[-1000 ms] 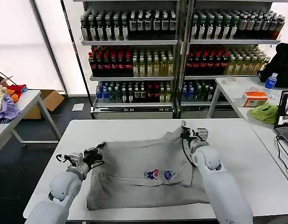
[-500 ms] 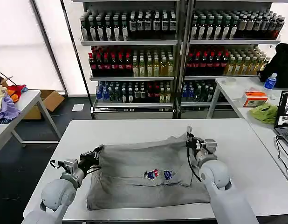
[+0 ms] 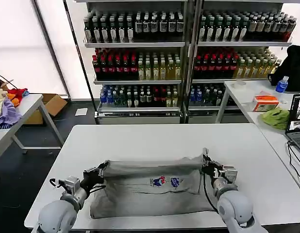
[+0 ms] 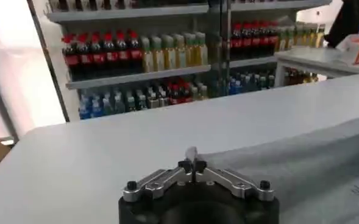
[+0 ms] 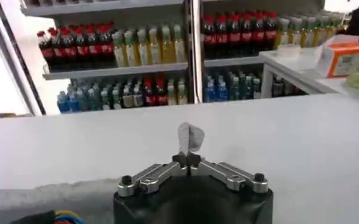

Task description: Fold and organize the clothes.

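Note:
A light grey shirt [image 3: 150, 191] with a small multicoloured chest print [image 3: 165, 182] lies on the white table [image 3: 155, 138], its far edge folded over toward me. My left gripper [image 3: 100, 170] is shut on the shirt's far left corner, a tuft of grey cloth [image 4: 191, 154] pinched between its fingertips. My right gripper [image 3: 207, 162] is shut on the far right corner, and a flap of grey fabric [image 5: 189, 137] sticks up from its closed tips. The grey shirt [image 4: 301, 158] stretches away beside the left gripper [image 4: 192, 165]. The right gripper [image 5: 189, 160] hangs just above the tabletop.
Shelves of bottled drinks [image 3: 189, 58] stand behind the table. A side table on the right holds a lime-green bundle [image 3: 276, 117], an orange box [image 3: 265, 102] and a laptop [image 3: 298, 124]. Coloured fabrics [image 3: 7, 104] lie on a left table, with a cardboard box [image 3: 52, 104] on the floor.
Both grippers have pulled the shirt's far edge toward me, from mid-table down to nearer the front. The folded-over band now covers more of the shirt.

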You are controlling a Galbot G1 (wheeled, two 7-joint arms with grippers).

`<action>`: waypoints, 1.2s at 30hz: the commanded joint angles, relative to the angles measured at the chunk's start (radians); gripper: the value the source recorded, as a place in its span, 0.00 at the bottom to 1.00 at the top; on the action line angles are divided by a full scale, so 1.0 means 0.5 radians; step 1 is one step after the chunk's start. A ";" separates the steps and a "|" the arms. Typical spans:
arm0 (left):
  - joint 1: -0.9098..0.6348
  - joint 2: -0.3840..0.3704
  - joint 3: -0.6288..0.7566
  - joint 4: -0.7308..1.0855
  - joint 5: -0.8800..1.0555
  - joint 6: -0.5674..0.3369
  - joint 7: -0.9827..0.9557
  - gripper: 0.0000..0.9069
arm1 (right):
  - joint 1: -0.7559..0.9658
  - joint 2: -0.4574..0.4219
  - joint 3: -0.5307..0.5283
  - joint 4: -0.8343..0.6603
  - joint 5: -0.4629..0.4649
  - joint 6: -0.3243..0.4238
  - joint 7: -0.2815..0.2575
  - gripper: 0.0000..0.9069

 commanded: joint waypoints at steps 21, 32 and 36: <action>0.341 -0.081 -0.007 -0.073 0.226 -0.042 0.078 0.01 | -0.334 0.012 0.013 0.068 -0.144 0.031 0.014 0.00; 0.350 -0.084 -0.020 -0.115 0.245 -0.040 0.076 0.01 | -0.348 0.019 0.036 0.093 -0.159 0.033 0.034 0.00; 0.339 -0.087 -0.028 -0.127 0.260 -0.040 0.069 0.29 | -0.376 0.016 0.033 0.143 -0.179 0.029 0.030 0.29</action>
